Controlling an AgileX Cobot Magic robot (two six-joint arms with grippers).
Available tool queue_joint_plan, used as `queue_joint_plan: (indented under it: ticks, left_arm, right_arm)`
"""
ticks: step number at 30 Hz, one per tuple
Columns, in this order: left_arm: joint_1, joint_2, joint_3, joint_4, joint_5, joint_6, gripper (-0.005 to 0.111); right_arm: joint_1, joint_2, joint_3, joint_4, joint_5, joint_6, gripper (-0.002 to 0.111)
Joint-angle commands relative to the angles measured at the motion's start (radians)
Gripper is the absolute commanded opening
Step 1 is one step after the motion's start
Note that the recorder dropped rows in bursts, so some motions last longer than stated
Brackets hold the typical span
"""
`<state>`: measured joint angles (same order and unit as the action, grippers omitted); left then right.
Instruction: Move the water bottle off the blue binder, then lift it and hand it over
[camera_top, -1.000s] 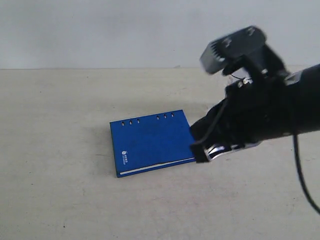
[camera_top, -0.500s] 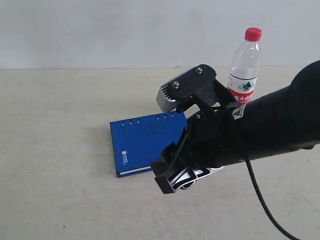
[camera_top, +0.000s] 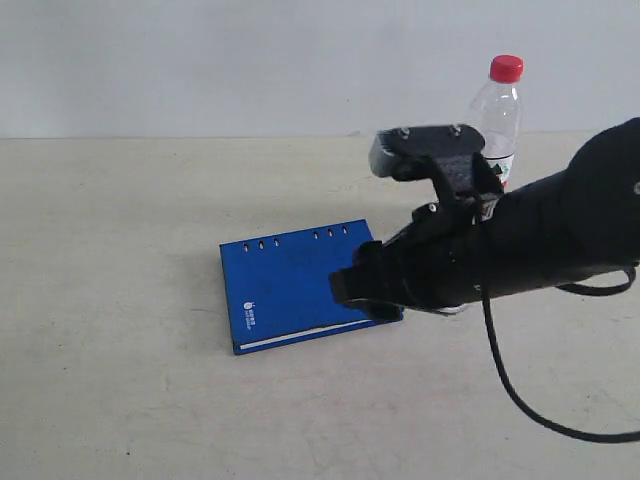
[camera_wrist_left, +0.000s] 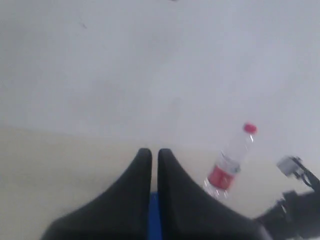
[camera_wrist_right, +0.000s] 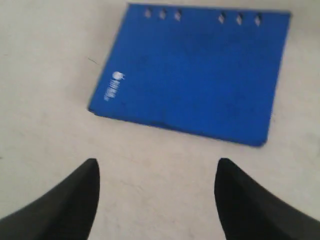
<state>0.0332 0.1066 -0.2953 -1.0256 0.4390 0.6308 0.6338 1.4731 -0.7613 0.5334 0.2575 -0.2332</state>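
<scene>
the jaws of my right gripper (camera_wrist_right: 157, 167) have just sprung wide and hold nothing, while my left gripper (camera_wrist_left: 154, 155) stays clenched and empty. the water bottle (camera_top: 497, 115) now stands upright on the table (camera_top: 120, 250), well behind the open jaws and off the blue binder (camera_wrist_right: 195, 70), which lies bare just ahead of them. so the clearing step looks done; the lift and handover remain, i judge.

Nothing is legible; the white logo (camera_wrist_right: 113, 86) on the blue binder (camera_wrist_right: 200, 75) and label (camera_wrist_left: 219, 176) on the water bottle (camera_wrist_left: 235, 152) seem blurred.
</scene>
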Motion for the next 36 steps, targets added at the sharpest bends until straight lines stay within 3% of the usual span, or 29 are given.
queue_joint_plan:
  ticks: [1,2,5,7,8,11,16,25,30,36]
  left_arm:
    - [-0.005,0.398,-0.067,-0.074,0.227,0.219,0.004]
    - [-0.007,0.595,-0.083,-0.099,0.236,0.293,0.004]
    - [-0.007,0.936,-0.144,-0.25,0.255,0.524,0.011]
    - [-0.007,1.149,-0.209,-0.411,0.301,0.725,0.031]
    - [-0.007,1.266,-0.262,-0.502,0.316,0.811,0.047]
    - [-0.007,1.434,-0.362,-0.591,0.31,0.875,0.065]
    - [-0.02,1.685,-0.593,-0.556,0.352,0.848,0.063]
    - [-0.137,2.009,-0.93,-0.466,0.377,0.791,0.062]
    - [-0.162,2.123,-1.07,-0.287,0.331,0.676,0.062]
    - [-0.162,2.203,-1.178,-0.045,0.41,0.497,0.062]
  right_arm:
    - [-0.076,0.14,-0.019,0.095,0.169,-0.063,0.059]
    - [-0.076,0.164,-0.039,0.139,0.253,-0.156,0.059]
    - [-0.076,0.164,-0.05,0.224,0.345,-0.28,0.059]
    - [-0.076,0.168,-0.05,0.231,0.336,-0.273,0.059]
    - [-0.076,0.181,-0.05,0.275,0.341,-0.273,0.059]
    - [-0.078,0.217,-0.05,0.377,0.398,-0.345,0.059]
    - [-0.078,0.263,-0.056,0.609,0.584,-0.618,0.059]
    - [-0.078,0.262,-0.079,0.613,0.562,-0.629,0.059]
    - [-0.078,0.262,-0.079,0.629,0.577,-0.621,0.059]
    - [-0.078,0.256,-0.079,0.697,0.627,-0.651,0.059]
